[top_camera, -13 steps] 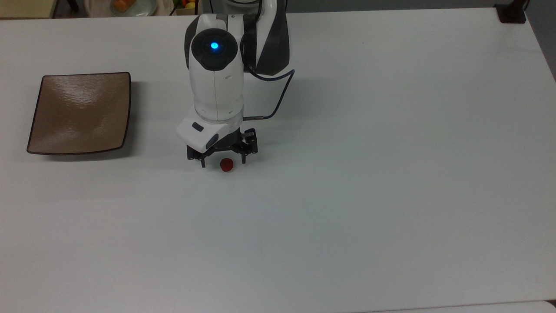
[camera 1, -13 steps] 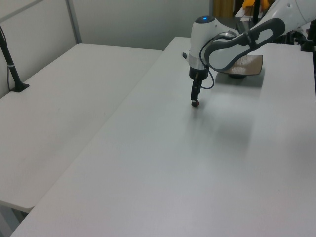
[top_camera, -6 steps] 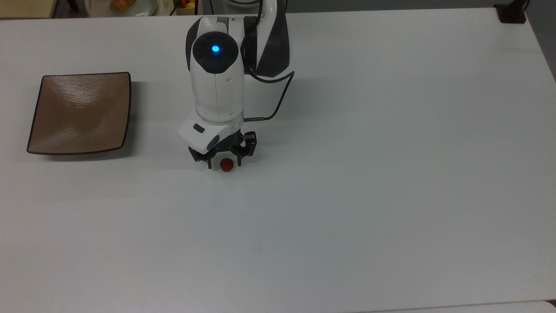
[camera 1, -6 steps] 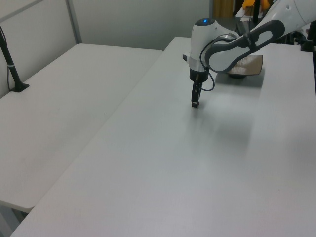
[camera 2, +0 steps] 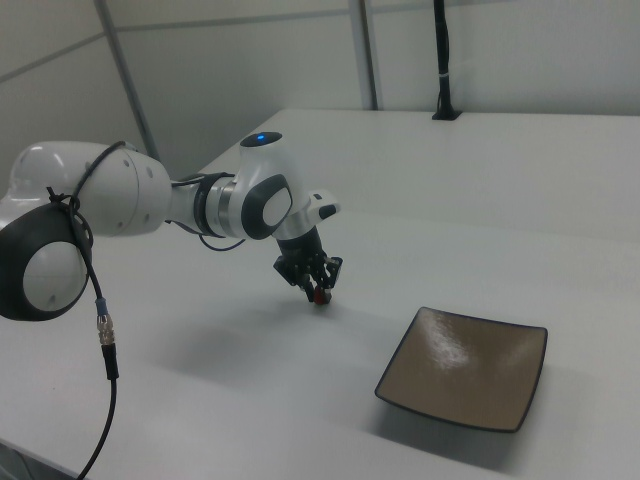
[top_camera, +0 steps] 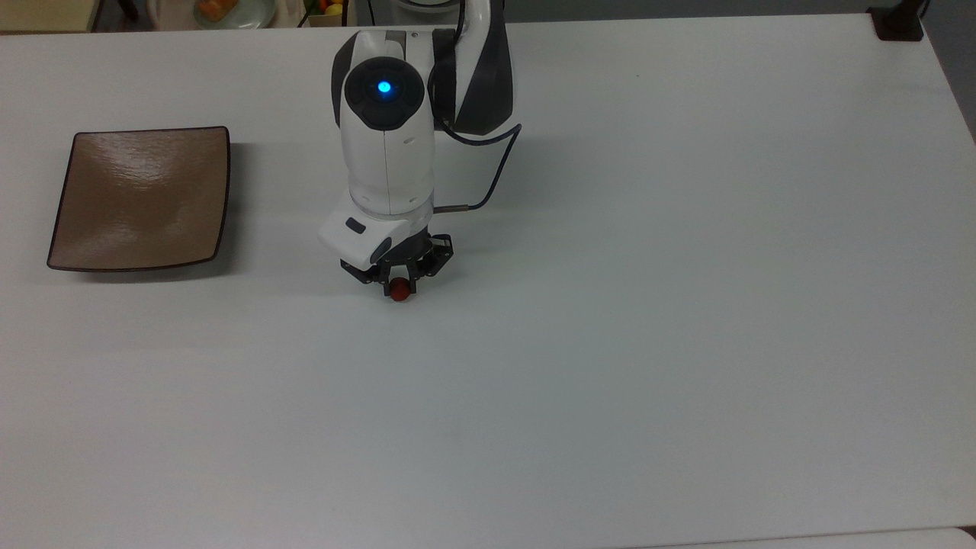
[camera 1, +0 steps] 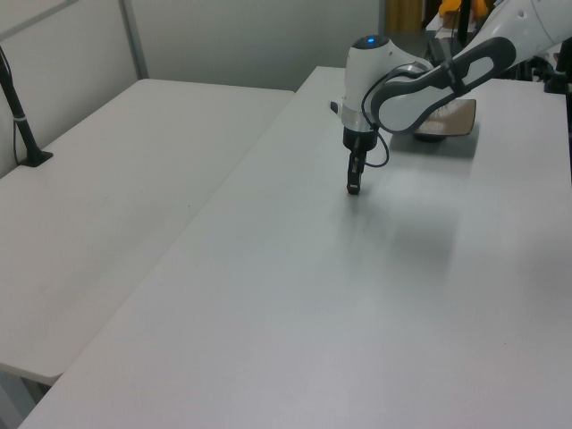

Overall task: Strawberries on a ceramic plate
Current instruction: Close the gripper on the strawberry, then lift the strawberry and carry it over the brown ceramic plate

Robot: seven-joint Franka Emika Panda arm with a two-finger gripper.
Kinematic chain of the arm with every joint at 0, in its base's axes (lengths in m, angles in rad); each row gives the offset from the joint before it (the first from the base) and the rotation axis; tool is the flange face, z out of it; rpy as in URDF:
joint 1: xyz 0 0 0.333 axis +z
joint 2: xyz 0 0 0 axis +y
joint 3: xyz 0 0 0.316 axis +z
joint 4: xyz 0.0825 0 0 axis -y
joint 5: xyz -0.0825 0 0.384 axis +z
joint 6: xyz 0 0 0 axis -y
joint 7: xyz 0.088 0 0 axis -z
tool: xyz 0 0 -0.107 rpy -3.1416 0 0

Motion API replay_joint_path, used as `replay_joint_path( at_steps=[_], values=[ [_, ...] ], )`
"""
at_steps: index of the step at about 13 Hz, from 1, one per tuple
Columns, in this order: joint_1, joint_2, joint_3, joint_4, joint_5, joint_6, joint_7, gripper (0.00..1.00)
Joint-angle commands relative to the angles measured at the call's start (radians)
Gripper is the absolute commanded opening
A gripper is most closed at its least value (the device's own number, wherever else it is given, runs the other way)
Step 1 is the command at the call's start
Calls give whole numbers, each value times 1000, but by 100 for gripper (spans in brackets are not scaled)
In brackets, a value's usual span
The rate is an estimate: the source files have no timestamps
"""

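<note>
A tiny dark-red strawberry [top_camera: 399,291] rests on the white table [top_camera: 648,305] near the middle. My gripper [top_camera: 399,286] points straight down over it, its black fingers closed in against the berry's sides. The right view has the berry [camera 2: 319,297] pinched at the tips of the gripper [camera 2: 317,292]. In the left view the gripper [camera 1: 354,187] reaches down to the tabletop and the berry is hidden. The square tan-brown ceramic plate [top_camera: 141,198] lies bare at the top view's left, well apart from the gripper. The plate [camera 2: 465,365] lies in front of the arm in the right view.
A pale round dish with orange food [top_camera: 229,9] sits beyond the table's far edge. A black post base [top_camera: 898,23] stands at the top view's far right corner. A second white table [camera 1: 98,206] adjoins in the left view. The cable [top_camera: 488,175] loops beside the wrist.
The fingers have drawn together from wide apart until they close on the strawberry. The arm shifted slightly to the top view's right. The plate has not moved.
</note>
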Motion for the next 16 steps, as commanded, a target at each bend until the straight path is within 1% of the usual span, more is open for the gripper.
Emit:
replay_joint_path(
  at_steps=[1,3,5,9,11,13,16],
  values=[
    [-1,-14,4,-16,-13,17,9,11],
    [-6,-30,4,-13,-13,11,12,11],
    [-16,-69,4,-16,-4,-18,13,11],
    [-49,-184,4,-10,0,-179,-11,11],
    [-66,-240,-5,-9,8,-259,-68,11],
    [-88,-283,-9,-7,36,-335,-149,12],
    [-130,-334,-14,-7,46,-398,-230,12]
  ],
)
